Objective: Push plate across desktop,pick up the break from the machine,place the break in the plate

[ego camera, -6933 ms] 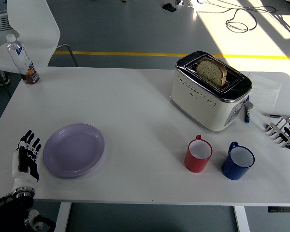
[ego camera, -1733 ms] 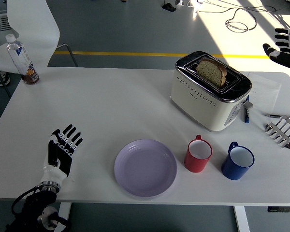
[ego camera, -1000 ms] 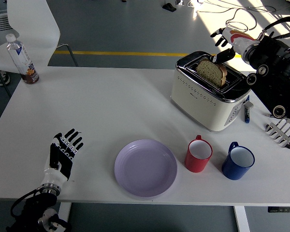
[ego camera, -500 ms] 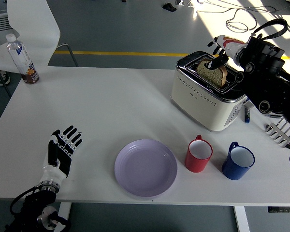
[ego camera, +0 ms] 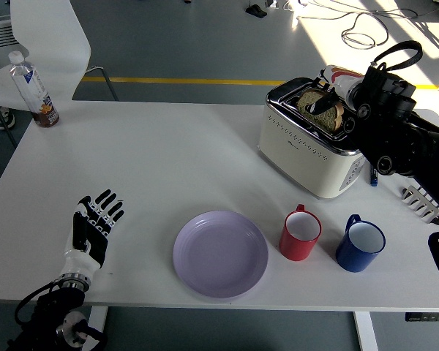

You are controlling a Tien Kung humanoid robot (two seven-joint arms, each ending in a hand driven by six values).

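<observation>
Head view: right hand [ego camera: 326, 93] down over the toaster [ego camera: 316, 139], black fingers on the bread [ego camera: 320, 111] in the slot, can't tell if gripping. Left hand [ego camera: 94, 224] flat, fingers spread, empty. Purple plate [ego camera: 220, 254] beside red mug [ego camera: 301, 232].

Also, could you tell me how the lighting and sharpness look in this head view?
Head view: hard sunlight washes out the floor at the top right, behind the toaster; the white table is evenly lit, without glare. The plate and both mugs look sharp. The right robot hand at the bread is dark, its fingers hard to separate.
</observation>
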